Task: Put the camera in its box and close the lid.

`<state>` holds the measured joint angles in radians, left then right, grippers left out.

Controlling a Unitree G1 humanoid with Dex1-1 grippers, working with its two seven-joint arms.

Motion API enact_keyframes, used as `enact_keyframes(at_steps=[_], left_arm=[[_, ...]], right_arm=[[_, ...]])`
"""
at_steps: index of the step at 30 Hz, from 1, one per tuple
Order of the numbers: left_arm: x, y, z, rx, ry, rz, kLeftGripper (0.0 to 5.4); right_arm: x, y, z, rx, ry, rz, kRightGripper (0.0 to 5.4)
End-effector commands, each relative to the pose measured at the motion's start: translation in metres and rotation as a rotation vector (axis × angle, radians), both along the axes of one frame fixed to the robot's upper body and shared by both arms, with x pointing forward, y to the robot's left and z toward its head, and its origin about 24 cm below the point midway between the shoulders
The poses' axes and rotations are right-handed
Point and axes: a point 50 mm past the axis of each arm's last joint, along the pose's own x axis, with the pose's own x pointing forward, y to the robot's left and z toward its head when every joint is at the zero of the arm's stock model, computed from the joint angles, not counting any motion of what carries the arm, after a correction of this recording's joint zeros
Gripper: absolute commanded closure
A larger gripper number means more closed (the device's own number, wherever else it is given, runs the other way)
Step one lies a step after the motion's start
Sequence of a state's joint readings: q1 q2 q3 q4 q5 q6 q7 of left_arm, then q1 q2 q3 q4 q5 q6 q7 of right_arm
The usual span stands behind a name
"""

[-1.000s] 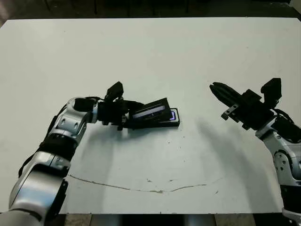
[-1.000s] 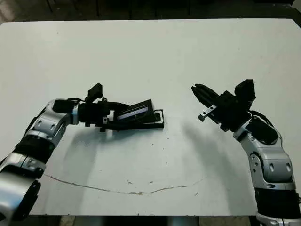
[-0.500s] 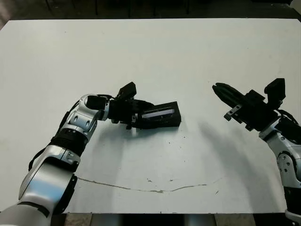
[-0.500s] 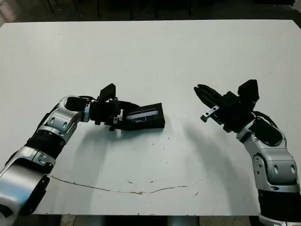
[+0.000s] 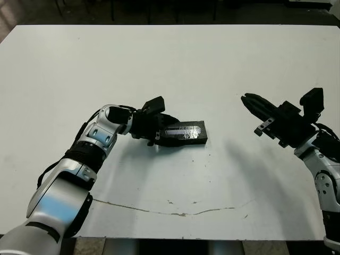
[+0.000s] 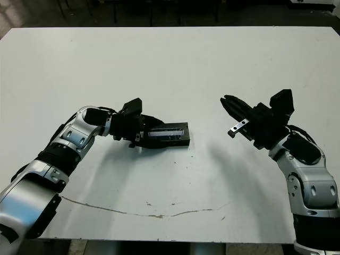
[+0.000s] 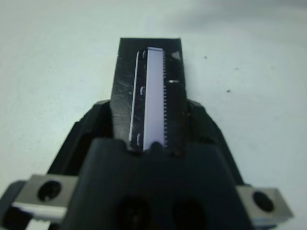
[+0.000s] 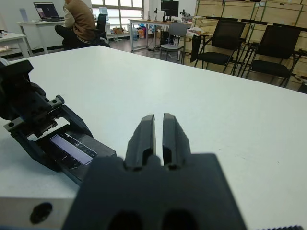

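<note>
The lid, flat and black with a glossy greyish strip along its face, is seen lying level over the box, of which only a black wall shows beneath. The camera is hidden. The closed case rests near the table's middle.

An office or lab workroom. Beyond the white table stand black office chairs, desks with a laptop and a monitor, stacked wooden crates, and a seated person working at the far left.
</note>
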<state>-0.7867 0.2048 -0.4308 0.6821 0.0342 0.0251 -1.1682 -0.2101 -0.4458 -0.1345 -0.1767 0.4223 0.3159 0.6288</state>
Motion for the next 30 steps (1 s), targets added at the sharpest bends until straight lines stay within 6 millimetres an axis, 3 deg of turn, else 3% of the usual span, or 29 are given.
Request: enact_keyframes(at_steps=[1, 11, 18, 26, 30], left_arm=[[-0.022, -0.005, -0.040, 0.170, 0.096, -0.057, 2.61], [-0.023, 0.014, -0.029, 0.288, 0.085, -0.130, 2.61], [-0.024, 0.033, -0.032, 0.324, 0.074, -0.132, 1.35], [-0.020, 0.076, -0.034, 0.308, 0.085, 0.009, 0.10], [-0.021, 0.100, -0.033, 0.321, 0.030, 0.045, 0.01]], right_arm=[[-0.003, -0.004, -0.005, -0.015, 0.043, -0.016, 5.40], [-0.003, -0.002, -0.005, -0.014, 0.045, -0.011, 5.40], [-0.004, -0.001, -0.004, -0.025, 0.051, -0.013, 5.40], [-0.005, -0.003, -0.005, -0.021, 0.056, -0.004, 5.40], [-0.005, -0.003, -0.006, -0.014, 0.067, 0.002, 5.40]])
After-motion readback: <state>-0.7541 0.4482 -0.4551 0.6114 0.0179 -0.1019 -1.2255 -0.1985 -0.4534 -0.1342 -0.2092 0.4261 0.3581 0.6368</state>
